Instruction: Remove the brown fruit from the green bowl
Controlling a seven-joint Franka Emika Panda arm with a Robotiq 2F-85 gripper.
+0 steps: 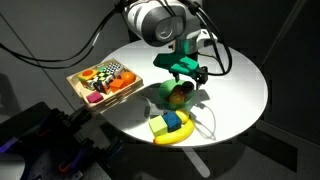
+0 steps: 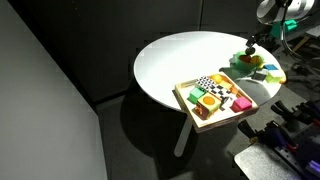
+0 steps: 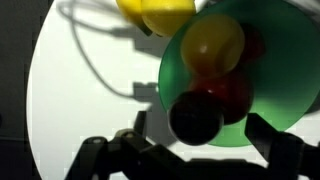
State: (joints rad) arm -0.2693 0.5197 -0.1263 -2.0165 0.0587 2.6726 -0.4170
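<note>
1. Brown fruit [image 3: 195, 118]: a dark, round toy lying inside the green bowl [image 3: 285, 60], against the rim nearest the bottom of the wrist view, a little right of centre.
2. In the same bowl, a red fruit [image 3: 238, 92] touches the brown one on its upper right. A yellow fruit [image 3: 212, 42] sits above both, toward the top of the frame.
3. The gripper [image 3: 195, 152] enters from the bottom edge of the wrist view. Its two dark fingers [image 3: 112, 155] are spread wide, one at lower left and one at lower right. Nothing is between them, and they are wider apart than the brown fruit.
4. In an exterior view the gripper [image 1: 188, 78] hangs just above the bowl [image 1: 172, 97], at the centre of the frame, over a round white table [image 1: 240, 70].
5. A yellow banana piece [image 1: 165, 136] lies at lower centre, just below the bowl, with a blue block [image 1: 174, 119] beside it. A thin white cable [image 1: 205, 125] loops beside it.
6. A wooden tray [image 1: 78, 88] at middle left holds mixed coloured toys, one of them checkered black and white. They are too small to read any writing.
7. In an exterior view the bowl [image 2: 258, 66] sits at the right edge of the table [image 2: 170, 60], with the gripper [image 2: 250, 47] above it and the tray [image 2: 182, 98] at centre.
</note>
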